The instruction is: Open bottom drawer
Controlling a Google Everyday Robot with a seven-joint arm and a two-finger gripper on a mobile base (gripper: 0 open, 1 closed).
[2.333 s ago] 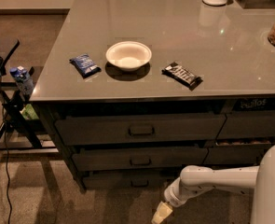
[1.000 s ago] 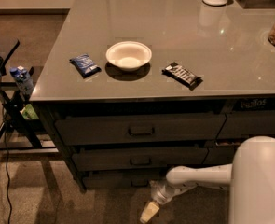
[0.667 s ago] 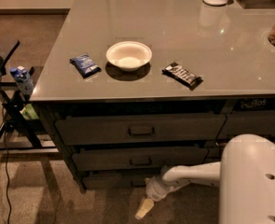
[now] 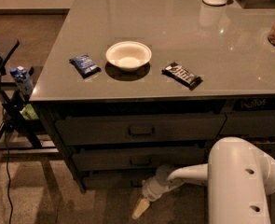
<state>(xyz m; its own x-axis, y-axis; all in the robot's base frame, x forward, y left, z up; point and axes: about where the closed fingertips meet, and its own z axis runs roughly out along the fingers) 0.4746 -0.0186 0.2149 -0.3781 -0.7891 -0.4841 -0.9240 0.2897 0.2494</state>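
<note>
- Locate gripper (image 4: 140,209) low, near the speckled floor (image 4: 44,195), at the end of the white arm (image 4: 183,174) extended leftward from the rounded white body.
- Cannot tell whether spread or closed; see nothing in its hold.
- Find bottom drawer (image 4: 110,179) lowest in the left stack, directly under the middle drawer (image 4: 104,160) and top drawer (image 4: 183,127); shut by the look of it, front deep in shadow.
- Place that front above and behind the gripper's pale tip: near, seemingly apart, contact not certain.
- Read the drawer's long axis as level, left to right; note the tip slanting down-left across it.
- Cannot make out the bottom handle, lost in shadow or behind the wrist. Going by the loops centred on the two fronts above, expect it just up-right of the tip.
- Judge the coming move to need a rise and a reach inward to that loop, then a pull toward the camera.
- Materials: matte grey-brown fronts; small dark rectangular loops; glossy grey countertop (image 4: 174,27) bearing a white bowl (image 4: 128,55), blue packet (image 4: 84,65) and dark bar wrapper (image 4: 182,74); smooth white shell on the arm.
</note>
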